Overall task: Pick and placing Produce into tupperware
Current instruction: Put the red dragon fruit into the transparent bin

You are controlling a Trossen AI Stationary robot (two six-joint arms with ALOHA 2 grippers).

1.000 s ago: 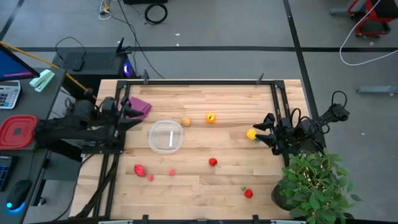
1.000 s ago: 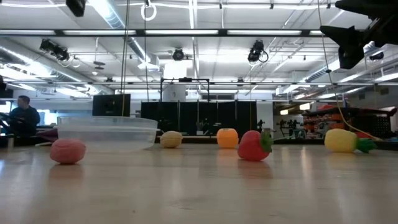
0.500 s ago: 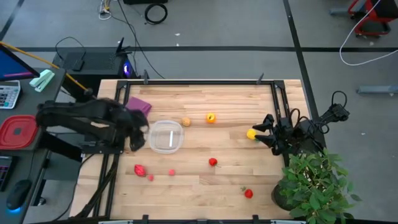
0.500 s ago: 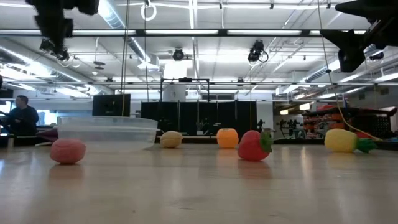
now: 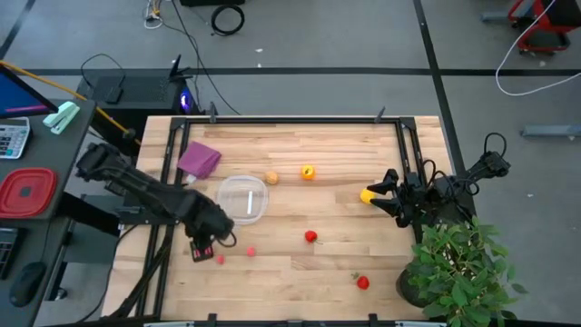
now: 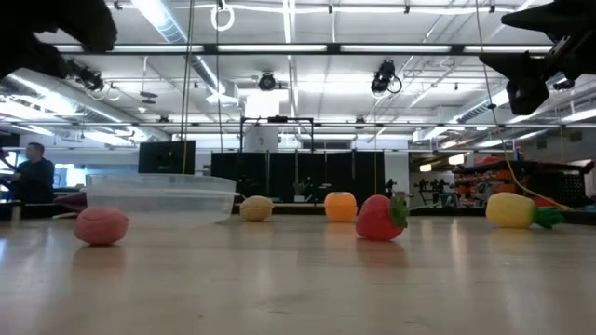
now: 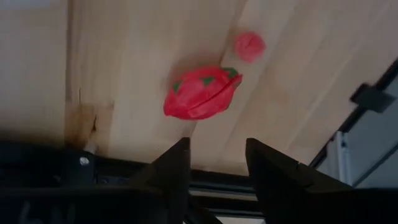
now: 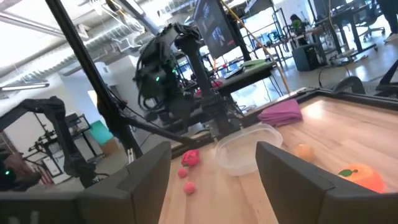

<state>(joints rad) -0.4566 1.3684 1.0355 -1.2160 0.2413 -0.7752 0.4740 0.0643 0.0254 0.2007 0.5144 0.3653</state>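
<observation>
The clear round tupperware (image 5: 243, 200) (image 6: 163, 197) stands on the table, left of centre. Produce lies scattered on the wood: a tan piece (image 5: 271, 178), an orange one (image 5: 308, 172), a yellow one (image 5: 367, 194), a red one (image 5: 310, 236), a strawberry (image 5: 362, 282) and small pink balls (image 5: 251, 251) (image 7: 249, 45). My left gripper (image 5: 204, 243) (image 7: 217, 162) hovers open above a red fruit with green spots (image 7: 202, 93) near the table's left near corner. That fruit lies ahead of the fingertips, apart from them. My right gripper (image 5: 386, 191) (image 8: 224, 180) waits open high above the yellow piece.
A purple cloth (image 5: 200, 159) lies at the table's far left. A red lidded container (image 5: 25, 193) sits on a side desk off the left edge. A leafy plant (image 5: 463, 272) crowds the near right corner. A person (image 6: 35, 172) sits far off in the room.
My left arm has swung from beside the purple cloth toward the table's near edge, passing the tupperware's left side and coming down over the red spotted fruit. Nothing on the table has moved.
</observation>
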